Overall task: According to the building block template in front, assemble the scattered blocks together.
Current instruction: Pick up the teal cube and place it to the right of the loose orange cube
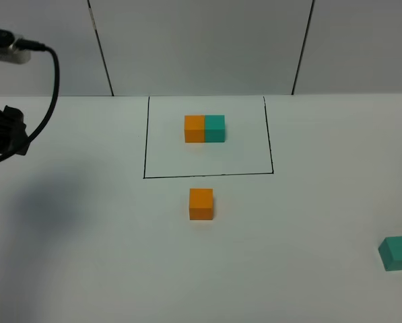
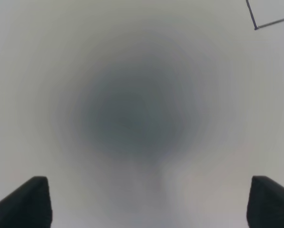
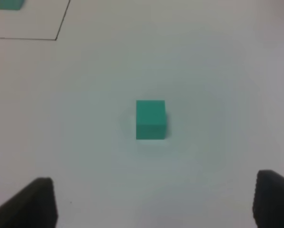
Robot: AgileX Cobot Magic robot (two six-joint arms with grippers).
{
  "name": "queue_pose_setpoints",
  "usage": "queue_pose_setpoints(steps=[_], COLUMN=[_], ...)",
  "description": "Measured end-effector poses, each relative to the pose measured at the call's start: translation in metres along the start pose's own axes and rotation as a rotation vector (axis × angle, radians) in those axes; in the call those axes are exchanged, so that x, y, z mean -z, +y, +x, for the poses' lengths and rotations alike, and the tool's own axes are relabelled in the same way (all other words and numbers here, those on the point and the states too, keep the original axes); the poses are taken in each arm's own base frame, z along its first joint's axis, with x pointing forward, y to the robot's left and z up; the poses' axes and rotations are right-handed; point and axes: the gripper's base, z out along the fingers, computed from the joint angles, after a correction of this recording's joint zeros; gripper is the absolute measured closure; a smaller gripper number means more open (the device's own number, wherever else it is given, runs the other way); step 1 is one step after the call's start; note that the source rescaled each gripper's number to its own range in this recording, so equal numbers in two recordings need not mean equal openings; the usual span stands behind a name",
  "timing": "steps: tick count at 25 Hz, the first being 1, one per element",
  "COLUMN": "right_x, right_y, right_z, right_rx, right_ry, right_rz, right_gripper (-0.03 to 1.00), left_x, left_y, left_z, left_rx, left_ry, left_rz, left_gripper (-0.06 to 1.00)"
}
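White table [image 1: 86,269] in front of a pale panelled wall [image 1: 201,40] with dark seams. At far left, the left arm [image 1: 5,131] with a looping black cable [image 1: 52,74], above a soft shadow on the table. On that arm, the left tool [image 2: 142,204]: fingertips [image 2: 27,202] wide apart, gripping nothing, above bare table, with a corner of a black line at the rim of its wrist view. Around the middle, toward the wall, the building block template [image 1: 205,129]: a black-lined rectangle framing a joined pair, orange on the left, teal on the right. Just in front of the frame's near line, outside it, the orange cube [image 1: 201,203], alone and flat on the table. Well apart, far right and nearer the front, the teal cube [image 1: 397,252], also flat on the table. Above it, the right tool [image 3: 151,204], spread wide, touching nothing, with that cube ahead of its tips and centred between them.
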Motion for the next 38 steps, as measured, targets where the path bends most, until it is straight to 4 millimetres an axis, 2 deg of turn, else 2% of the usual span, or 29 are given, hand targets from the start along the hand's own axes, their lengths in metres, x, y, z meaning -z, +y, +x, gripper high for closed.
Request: queue_pose_setpoints(steps=[8, 12, 16, 20, 25, 30, 38], right_x=[0.0, 0.0, 0.0, 0.0, 0.0, 0.0, 0.0], right_y=[0.0, 0.0, 0.0, 0.0, 0.0, 0.0, 0.0], right_z=[0.0, 0.0, 0.0, 0.0, 0.0, 0.0, 0.0], right_rx=[0.0, 0.0, 0.0, 0.0, 0.0, 0.0, 0.0], right_ry=[0.0, 0.0, 0.0, 0.0, 0.0, 0.0, 0.0], right_rz=[0.0, 0.0, 0.0, 0.0, 0.0, 0.0, 0.0], right_gripper=[0.27, 0.27, 0.27, 0.27, 0.27, 0.27, 0.27], left_x=[0.067, 0.089, 0.093, 0.086, 0.079, 0.074, 0.074], left_y=[-0.019, -0.029, -0.039, -0.046, -0.055, -0.061, -0.067], left_z=[0.088, 0.132, 0.17, 0.203, 0.235, 0.259, 0.282], left_rx=[0.073, 0.079, 0.089, 0.089, 0.095, 0.081, 0.069], left_ry=[-0.171, -0.273, -0.329, -0.359, -0.417, -0.457, -0.527], left_rz=[-0.045, -0.058, -0.042, -0.04, -0.018, -0.01, -0.014], left_gripper=[0.08, 0.1, 0.1, 0.12, 0.13, 0.16, 0.2])
